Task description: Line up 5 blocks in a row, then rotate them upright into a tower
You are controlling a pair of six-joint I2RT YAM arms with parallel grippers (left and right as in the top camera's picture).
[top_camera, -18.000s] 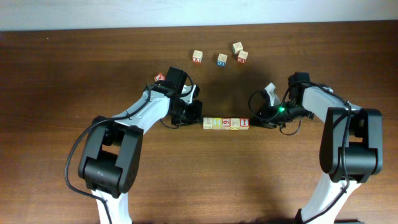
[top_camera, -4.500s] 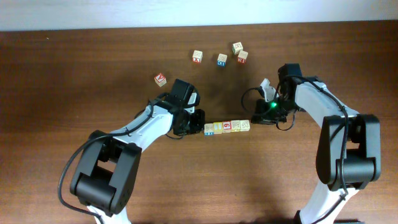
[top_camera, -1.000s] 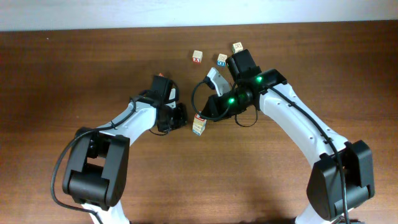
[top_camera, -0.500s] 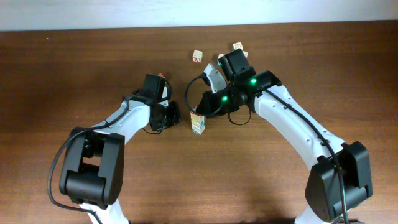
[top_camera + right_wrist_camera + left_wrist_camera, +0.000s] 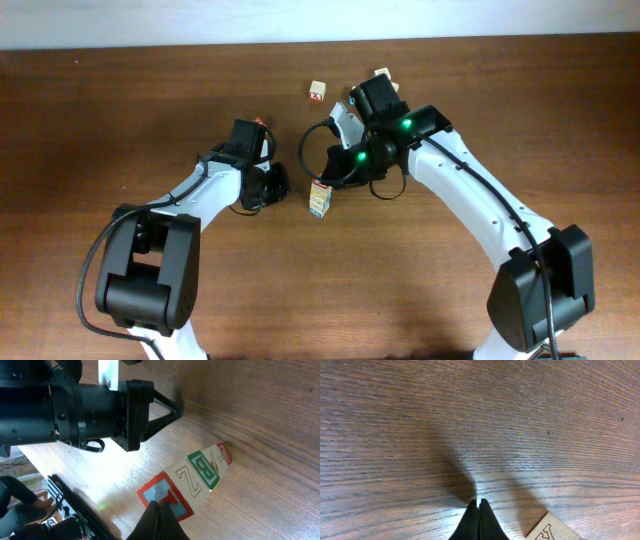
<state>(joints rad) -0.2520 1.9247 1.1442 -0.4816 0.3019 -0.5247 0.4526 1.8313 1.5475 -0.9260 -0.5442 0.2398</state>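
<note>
Pale-wood blocks, red and green markings (table dark brown).

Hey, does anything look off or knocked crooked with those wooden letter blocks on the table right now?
Nothing stands out. The pale-wood alphabet cubes form one unbroken line with no visible gaps, and the shut right tool is at its red-framed end. The shut left tool sits apart from them. No damage visible.

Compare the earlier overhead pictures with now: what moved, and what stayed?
The row of five blocks has swung from lying flat to standing upright, shifting left. The right gripper swept left with it; the left gripper drew back. The loose red-marked block beyond it stayed.
</note>
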